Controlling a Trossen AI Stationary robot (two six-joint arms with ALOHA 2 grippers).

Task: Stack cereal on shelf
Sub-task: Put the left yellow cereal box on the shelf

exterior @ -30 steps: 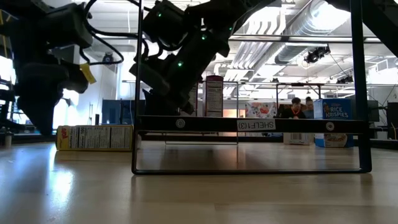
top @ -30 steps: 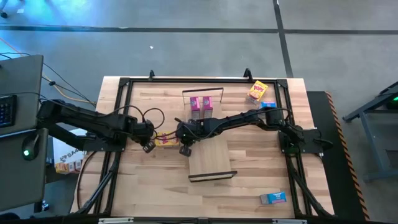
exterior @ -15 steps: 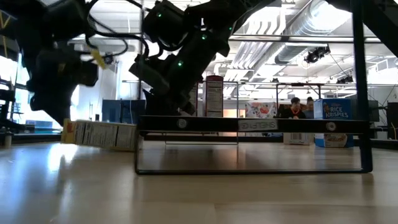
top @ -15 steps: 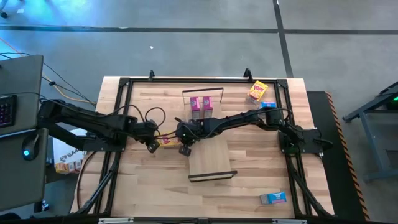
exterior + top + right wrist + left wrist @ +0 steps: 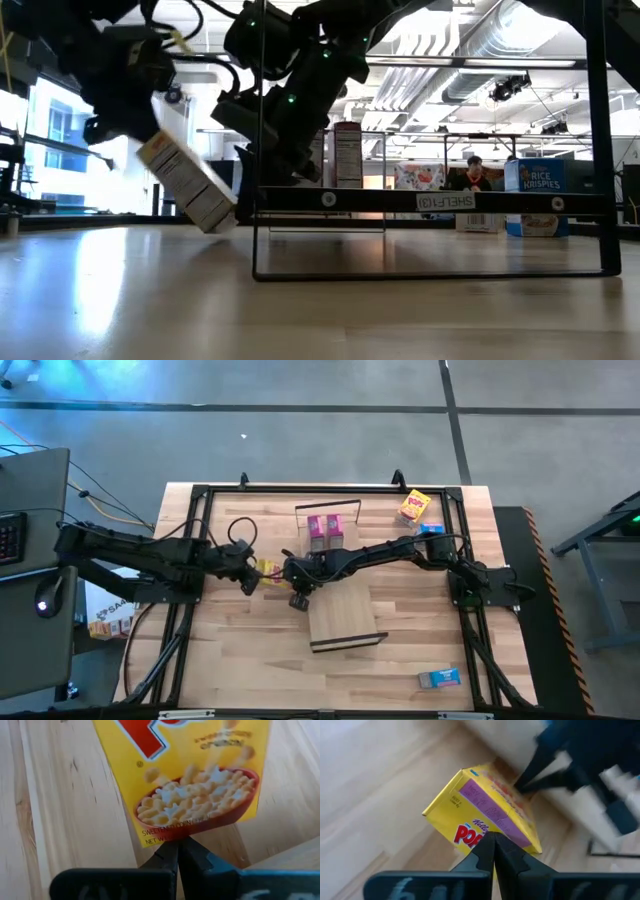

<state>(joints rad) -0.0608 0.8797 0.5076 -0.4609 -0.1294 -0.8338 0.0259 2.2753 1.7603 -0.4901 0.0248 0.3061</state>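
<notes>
Cereal first: from above, a yellow box point(image 5: 267, 569) lies centre-left between the left gripper point(image 5: 249, 582) and right gripper point(image 5: 298, 600), both with fingers pressed together. Two pink boxes point(image 5: 324, 526) stand on the shelf point(image 5: 345, 620). Another yellow box point(image 5: 415, 505) sits upper right.

At table height, the yellow box point(image 5: 186, 178) tilts on one corner, left of centre.

Left wrist camera: closed fingers point(image 5: 492, 857) meet the box point(image 5: 485, 815).

Right wrist camera: closed fingers point(image 5: 176, 857) touch its front point(image 5: 187, 775).
</notes>
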